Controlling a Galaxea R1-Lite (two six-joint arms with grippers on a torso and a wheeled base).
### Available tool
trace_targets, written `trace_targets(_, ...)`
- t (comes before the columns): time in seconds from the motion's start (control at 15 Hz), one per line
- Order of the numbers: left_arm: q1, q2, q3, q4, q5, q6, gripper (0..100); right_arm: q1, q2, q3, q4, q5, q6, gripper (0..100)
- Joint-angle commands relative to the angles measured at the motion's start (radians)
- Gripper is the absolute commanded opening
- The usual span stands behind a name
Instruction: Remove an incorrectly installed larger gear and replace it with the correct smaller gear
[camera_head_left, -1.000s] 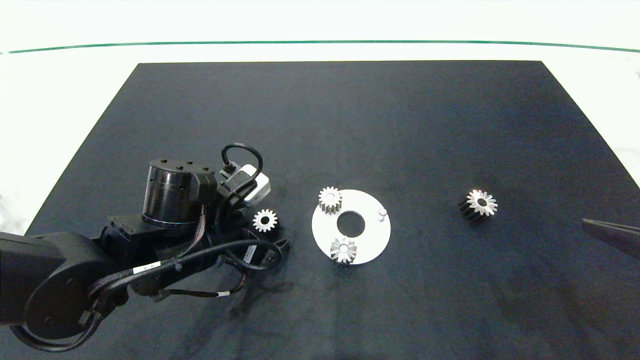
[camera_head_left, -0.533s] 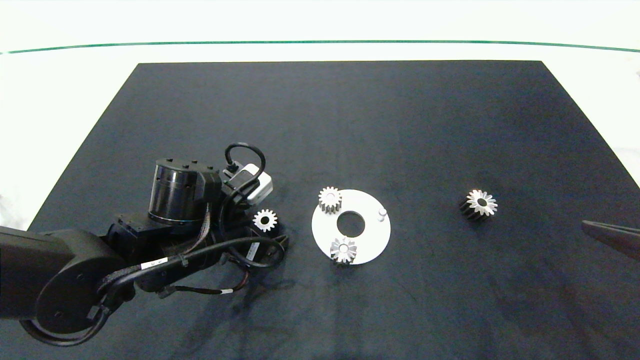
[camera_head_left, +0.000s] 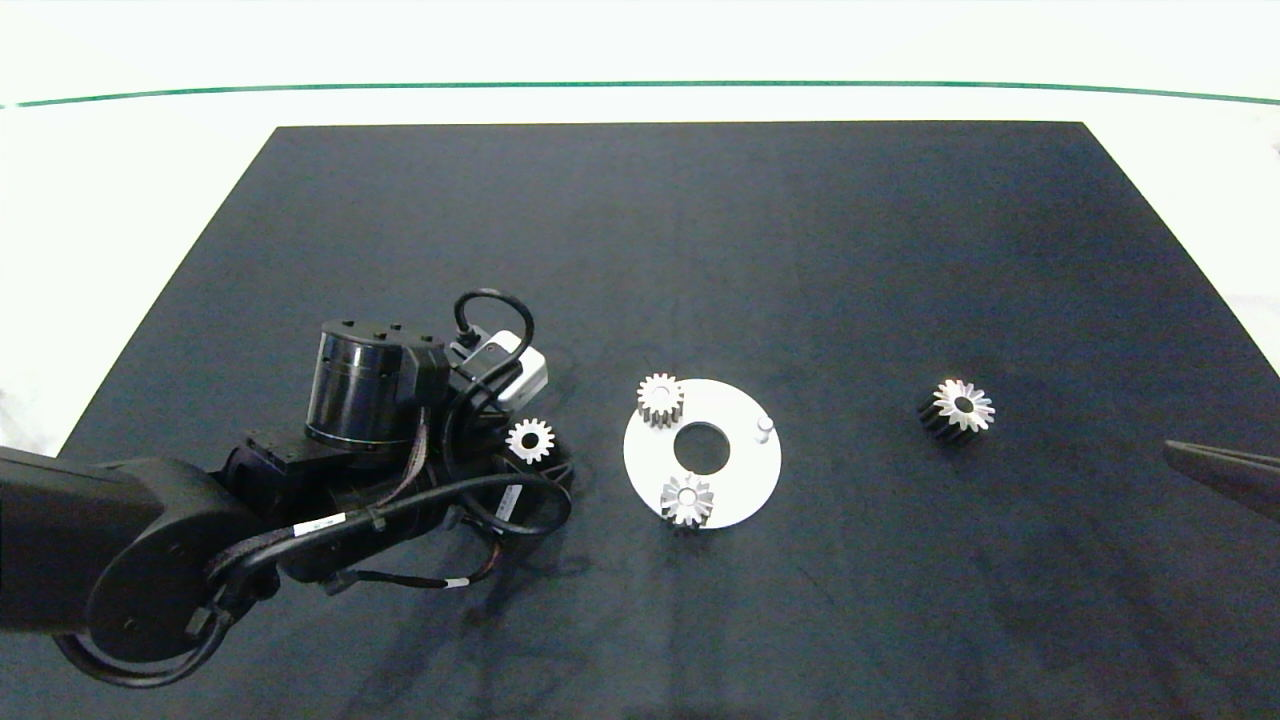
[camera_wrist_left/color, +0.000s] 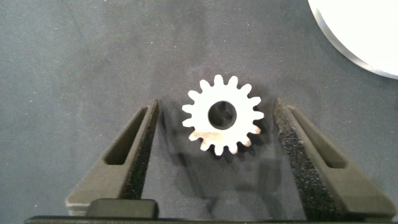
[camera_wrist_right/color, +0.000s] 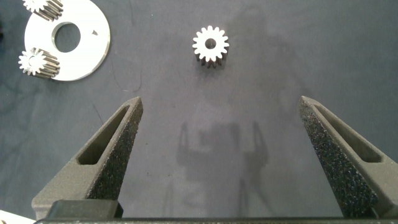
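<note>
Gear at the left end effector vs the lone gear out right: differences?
The smaller gear sits inside the open left end effector; the larger gear lies free, ahead of the open right end effector. Smaller gear: blunt teeth, wide bore; larger gear: pointed teeth, dark flanks. Both lie on the mat.

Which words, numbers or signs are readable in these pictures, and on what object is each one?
None can be read.
Small white labels on the left arm's cables: too small to read.
The gears, the white disc and the black mat: no text or marks.
</note>
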Motion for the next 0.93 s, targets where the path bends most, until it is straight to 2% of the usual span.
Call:
trace_targets(0.07,-0.001,0.003,0.000,-0.003,0.001,0.003,66,0.002,0.000,-0.001,0.002,0.000,-0.001,100)
trace_targets(0.93,-0.004,0.007,0.006,-0.003,0.001,-0.005,39,0.002,-0.006,0.001,0.002,0.000,-0.001,100)
